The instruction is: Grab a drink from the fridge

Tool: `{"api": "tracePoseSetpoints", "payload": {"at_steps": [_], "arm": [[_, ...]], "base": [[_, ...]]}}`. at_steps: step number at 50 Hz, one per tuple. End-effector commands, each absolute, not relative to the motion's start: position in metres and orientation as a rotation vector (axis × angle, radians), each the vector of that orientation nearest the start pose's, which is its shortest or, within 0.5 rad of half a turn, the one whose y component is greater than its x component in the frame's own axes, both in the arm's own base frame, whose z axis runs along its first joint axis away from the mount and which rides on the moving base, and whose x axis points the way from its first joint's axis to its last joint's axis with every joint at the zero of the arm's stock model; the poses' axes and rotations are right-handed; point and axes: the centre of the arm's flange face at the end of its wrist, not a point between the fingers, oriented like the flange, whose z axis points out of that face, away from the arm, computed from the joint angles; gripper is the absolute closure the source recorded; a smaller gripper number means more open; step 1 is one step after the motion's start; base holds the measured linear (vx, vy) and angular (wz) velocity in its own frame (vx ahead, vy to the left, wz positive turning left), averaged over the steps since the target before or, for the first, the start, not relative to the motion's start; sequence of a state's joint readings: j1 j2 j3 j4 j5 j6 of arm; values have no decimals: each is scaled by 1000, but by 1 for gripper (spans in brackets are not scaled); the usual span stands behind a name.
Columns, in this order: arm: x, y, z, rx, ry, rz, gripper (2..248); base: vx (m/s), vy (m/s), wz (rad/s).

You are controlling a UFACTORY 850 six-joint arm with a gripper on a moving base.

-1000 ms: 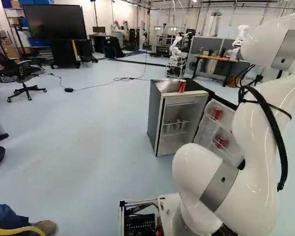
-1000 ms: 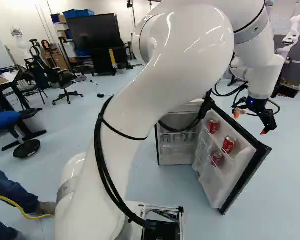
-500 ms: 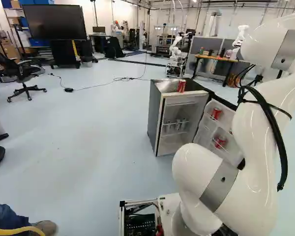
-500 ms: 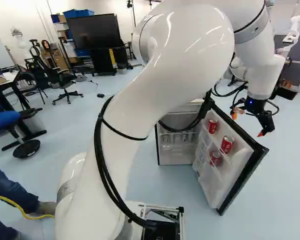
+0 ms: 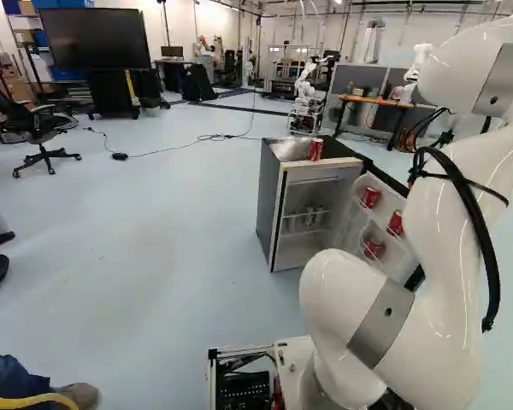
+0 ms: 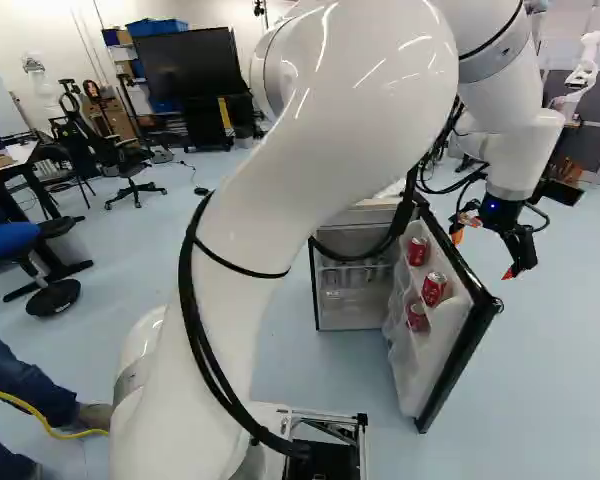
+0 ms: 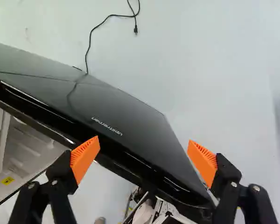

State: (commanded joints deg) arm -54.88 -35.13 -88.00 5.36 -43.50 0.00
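The claw [image 6: 482,254] is spread wide, its orange pads [image 7: 85,156] well apart, and it grips nothing. It hangs by the outer side of the open fridge door [image 6: 425,375]; the door's dark edge runs across the gap between its fingers, though I can't tell whether either one touches it. Three red cans [image 6: 433,289] sit in the door's racks, and another red can [image 5: 315,149] stands on top of the fridge [image 5: 271,201].

Brightly lit | streaked with glare along white arm [image 6: 370,110] | shining on fridge top [image 5: 292,149] | dimmer inside fridge [image 5: 272,201] | mirroring cord [image 7: 90,39] faintly in dark door [image 7: 130,116]
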Motion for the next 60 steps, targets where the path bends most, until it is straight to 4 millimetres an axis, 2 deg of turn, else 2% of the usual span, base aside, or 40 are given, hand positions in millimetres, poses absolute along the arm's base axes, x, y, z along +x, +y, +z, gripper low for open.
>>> {"api": "tracePoseSetpoints", "payload": {"at_steps": [15,36,60], "arm": [[386,-514,456,-2736,1491,-182,3],[398,-475,456,-2763,1412,-136,3],[389,-431,455,-2781,1355,-82,3]], "base": [[0,0,0],[0,0,0],[0,0,0]]}}
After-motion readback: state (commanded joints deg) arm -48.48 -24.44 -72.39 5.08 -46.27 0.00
